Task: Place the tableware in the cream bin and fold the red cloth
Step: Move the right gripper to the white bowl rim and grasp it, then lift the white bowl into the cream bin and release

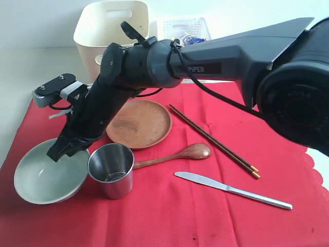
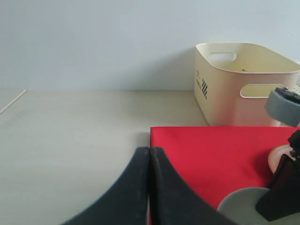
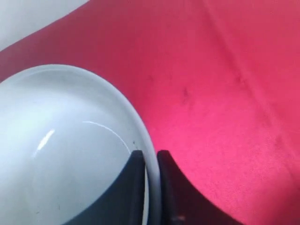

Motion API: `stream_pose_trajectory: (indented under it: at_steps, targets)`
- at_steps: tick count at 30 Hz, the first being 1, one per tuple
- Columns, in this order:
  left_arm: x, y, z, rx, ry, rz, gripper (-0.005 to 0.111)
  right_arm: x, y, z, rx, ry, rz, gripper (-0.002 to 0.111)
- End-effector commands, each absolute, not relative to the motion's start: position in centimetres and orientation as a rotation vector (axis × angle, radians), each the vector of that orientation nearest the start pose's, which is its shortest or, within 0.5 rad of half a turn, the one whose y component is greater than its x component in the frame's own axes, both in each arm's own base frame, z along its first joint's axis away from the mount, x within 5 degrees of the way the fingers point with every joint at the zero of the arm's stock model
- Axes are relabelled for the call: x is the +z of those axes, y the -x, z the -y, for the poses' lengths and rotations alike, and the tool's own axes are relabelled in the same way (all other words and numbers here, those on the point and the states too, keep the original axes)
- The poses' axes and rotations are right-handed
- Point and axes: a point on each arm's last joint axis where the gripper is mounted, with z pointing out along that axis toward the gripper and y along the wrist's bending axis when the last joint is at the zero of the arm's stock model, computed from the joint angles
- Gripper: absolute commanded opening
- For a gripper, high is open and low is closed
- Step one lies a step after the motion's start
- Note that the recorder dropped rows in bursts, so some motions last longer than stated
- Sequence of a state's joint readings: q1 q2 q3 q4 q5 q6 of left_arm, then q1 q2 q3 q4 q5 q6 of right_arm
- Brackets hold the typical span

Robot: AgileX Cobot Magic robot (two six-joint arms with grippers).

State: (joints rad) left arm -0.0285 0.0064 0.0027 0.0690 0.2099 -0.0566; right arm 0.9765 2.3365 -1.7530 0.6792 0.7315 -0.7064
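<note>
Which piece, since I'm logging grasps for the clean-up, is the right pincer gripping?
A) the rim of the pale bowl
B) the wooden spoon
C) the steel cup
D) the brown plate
A: the right wrist view shows the right pincer with one finger inside and one outside the rim of the pale green-white bowl. In the exterior view the steel cup stands beside it, free of the pincer.

My right pincer is black; the bowl whose rim runs between its fingers is pale green-white. The cloth beneath is bright red. Just beside the pincer the cup is shiny steel grey; farther off, the plate is brown with darker grain, the chopsticks dark, yellow-tipped. The cream bin bears a small black check.
</note>
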Motion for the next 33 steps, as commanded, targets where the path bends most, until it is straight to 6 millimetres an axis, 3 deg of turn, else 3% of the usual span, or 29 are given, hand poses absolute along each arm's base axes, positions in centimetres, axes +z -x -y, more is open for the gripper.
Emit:
stream_pose_trajectory:
  at_steps: [1, 4, 8, 9, 16, 25, 33]
  targets:
    - [19.4, -5.6, 0.1, -0.006, -0.025, -1.69, 0.001, 15.2, -24.4, -42.8, 0.825, 1.596, -2.189, 0.0]
    - [19.4, -5.6, 0.1, -0.006, -0.025, -1.69, 0.001, 17.0, -24.3, -42.7, 0.829, 1.588, -2.149, 0.0]
    - [19.4, -5.6, 0.1, -0.006, -0.025, -1.69, 0.001, 21.2, -25.1, -41.8, 0.768, 1.54, -2.03, 0.0]
    - [19.4, -5.6, 0.1, -0.006, -0.025, -1.69, 0.001, 22.8, -25.7, -41.3, 0.754, 1.491, -1.991, 0.0]
    - [19.4, -5.6, 0.1, -0.006, -0.025, -1.69, 0.001, 26.8, -29.9, -38.9, 0.715, 1.159, -1.931, 0.0]
    - [19.4, -5.6, 0.1, -0.006, -0.025, -1.69, 0.001, 27.8, -35.9, -36.0, 0.649, 0.669, -1.835, 0.0]
    - [19.4, -5.6, 0.1, -0.006, -0.025, -1.69, 0.001, 25.8, -38.6, -35.6, 0.583, 0.553, -1.78, 0.0]
